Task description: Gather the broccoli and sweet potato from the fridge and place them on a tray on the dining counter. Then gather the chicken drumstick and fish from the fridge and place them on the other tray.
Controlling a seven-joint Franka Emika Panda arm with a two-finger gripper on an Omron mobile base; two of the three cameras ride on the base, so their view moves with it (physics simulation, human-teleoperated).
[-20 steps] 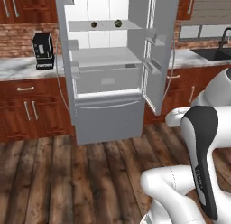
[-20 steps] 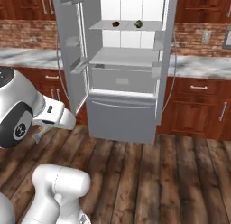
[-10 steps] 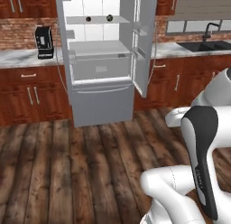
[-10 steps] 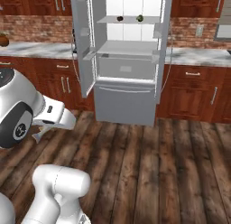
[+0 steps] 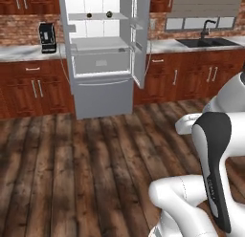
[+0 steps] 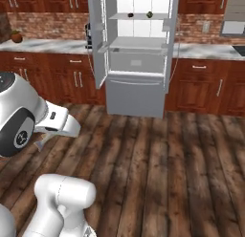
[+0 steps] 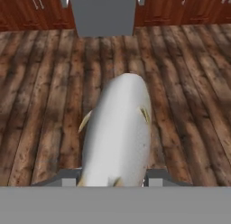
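Fish point(image 7: 118, 133) is lying lengthwise between the jaws of the gripper point(image 7: 113, 179), which is clenching it so it is not slipping during travel; it is pointing toward the fridge point(image 5: 102, 59), well away across the wooden floor point(image 6: 162, 159), whose doors are standing open

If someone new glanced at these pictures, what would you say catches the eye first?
Most striking is the pale fish in the hand view, gripped between the hand's fingertips above the wooden floor. Next comes the fridge, standing open against the back wall between the red-brown cabinets, with two small dark items on its upper shelf. A black coffee machine sits on the counter to its left.
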